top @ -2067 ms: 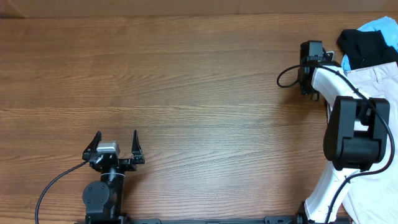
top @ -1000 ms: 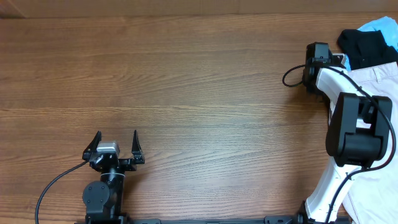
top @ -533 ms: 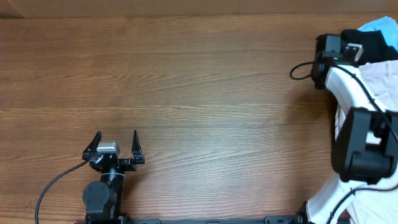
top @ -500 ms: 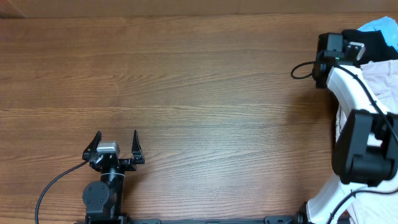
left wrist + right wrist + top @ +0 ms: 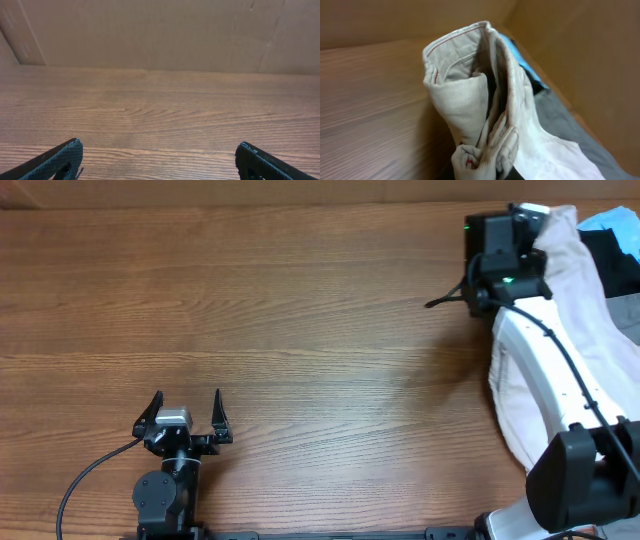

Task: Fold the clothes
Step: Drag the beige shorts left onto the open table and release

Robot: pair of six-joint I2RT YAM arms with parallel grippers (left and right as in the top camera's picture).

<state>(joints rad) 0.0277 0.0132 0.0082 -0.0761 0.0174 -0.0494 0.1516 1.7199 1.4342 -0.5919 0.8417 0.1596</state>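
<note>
Overhead: the right gripper sits at about 1 o'clock on the surface. The clothes, pale beige, hang from it in a long drape running back toward 4 o'clock alongside the white arm. Its fingers are buried under fabric here. The cloth is raised off the pile, which suggests they pinch an edge of it, likely to drag the piece onto open wood where it can be spread. A blue garment and a black garment lie behind at 2 o'clock, outside the grasp. The left gripper waits at 7 o'clock, well apart, fingers spread, probably parked until a second corner is on offer.

Left wrist: both fingers show at the lower corners, wide apart, with only bare wood between them.

Right wrist: the clothes fill the centre. A folded hem with red stitching stands up toward 12 o'clock, and the bunched part lies at 6 o'clock, where the grip would be. The fingers themselves are hidden.
</note>
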